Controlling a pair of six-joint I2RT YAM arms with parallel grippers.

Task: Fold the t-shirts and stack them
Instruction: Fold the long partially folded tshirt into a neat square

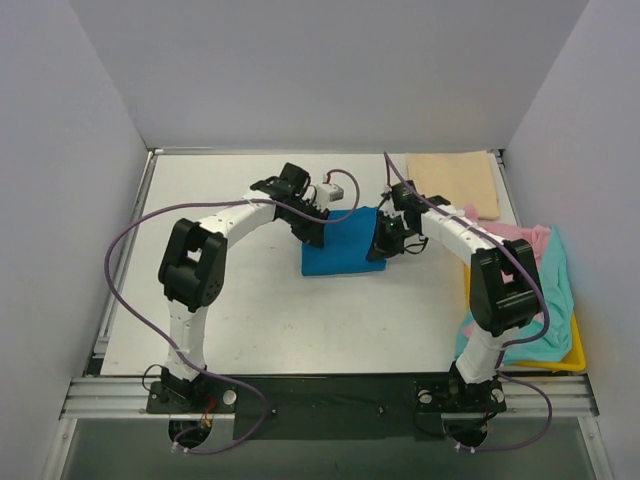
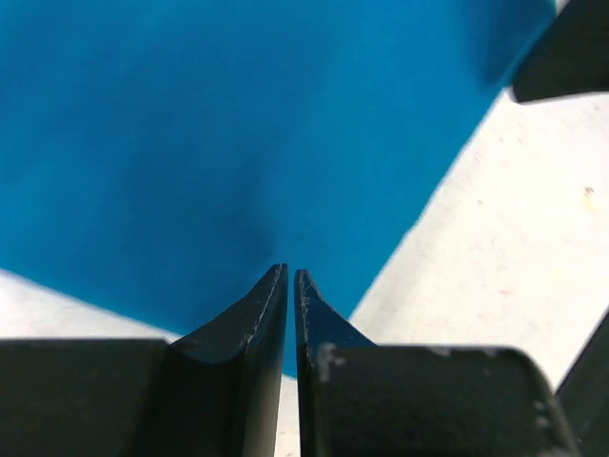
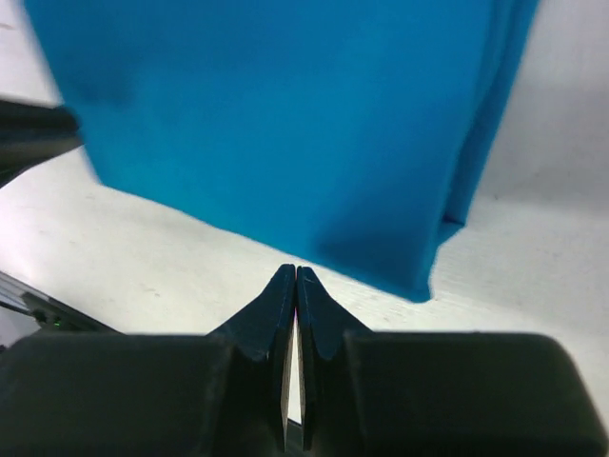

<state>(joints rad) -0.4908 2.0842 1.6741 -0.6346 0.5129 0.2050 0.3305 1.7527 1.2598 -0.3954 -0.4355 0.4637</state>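
**Blue shirt folded, ready to go on the stack**

Top view: the blue shirt [image 1: 340, 250] lies as a neat folded rectangle mid-table [image 1: 260, 320]. The left pincer [image 1: 318, 232] sits at its left edge and the right pincer [image 1: 383, 245] at its right edge. The beige shirt [image 1: 455, 182] lies folded at the far right corner, apart from the blue one. The pink shirt [image 1: 525, 238] and teal shirt [image 1: 550, 300] are heaped unfolded over the yellow tray [image 1: 575, 355].

Left wrist view: the left pincer [image 2: 290, 278] is clenched, its tips over the blue cloth near an edge, and no cloth shows between them.

Right wrist view: the right pincer [image 3: 293, 274] is clenched too, its tips over bare table just off the shirt's edge.

The folding of the blue shirt looks finished. The next move probably calls for both pincers to spread, nip its edges, and carry it flat onto the beige one.
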